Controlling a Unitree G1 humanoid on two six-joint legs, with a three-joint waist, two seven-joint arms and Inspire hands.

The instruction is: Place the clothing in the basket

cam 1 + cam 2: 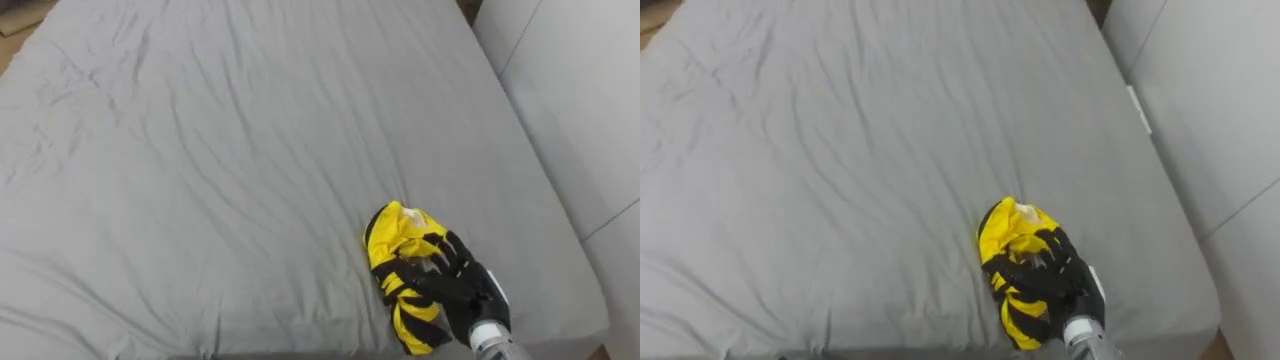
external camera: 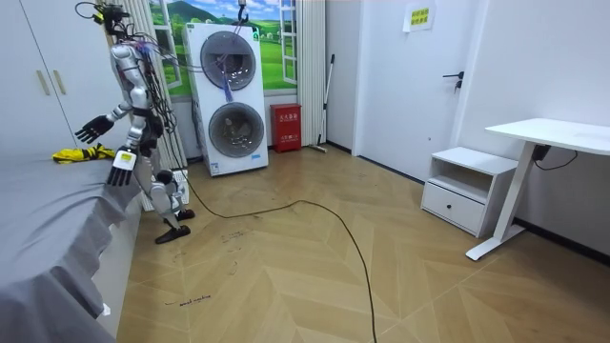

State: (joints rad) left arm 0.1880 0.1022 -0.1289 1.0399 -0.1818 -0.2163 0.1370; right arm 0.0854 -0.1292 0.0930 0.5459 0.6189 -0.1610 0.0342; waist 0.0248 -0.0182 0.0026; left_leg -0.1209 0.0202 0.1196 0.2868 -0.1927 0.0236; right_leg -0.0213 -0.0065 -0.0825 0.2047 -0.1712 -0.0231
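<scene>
Fingers (image 1: 448, 250) of the right hand (image 1: 462, 288) lie spread apart across the yellow-and-black garment (image 1: 395, 228), their tips bent a little into its folds but not, as far as can be judged, closed on it. The garment sits crumpled in a small heap on the grey bed (image 1: 220, 160), near the bed's front edge and towards the robot's right, with smooth sheet all round it.

The step in hand appears to be the grasp. To do it well, the hand should press down into the heap and gather several folds at once, so that thumb and fingers close on a thick bunch and not on one loose layer. It should also avoid pinching the sheet beneath, which would drag when lifted. A straight lift would show whether the whole garment comes away before it is carried to the basket.

From across the room, the robot stands upright at the bedside, its left hand (image 2: 122, 171) hanging low by the mattress edge.
</scene>
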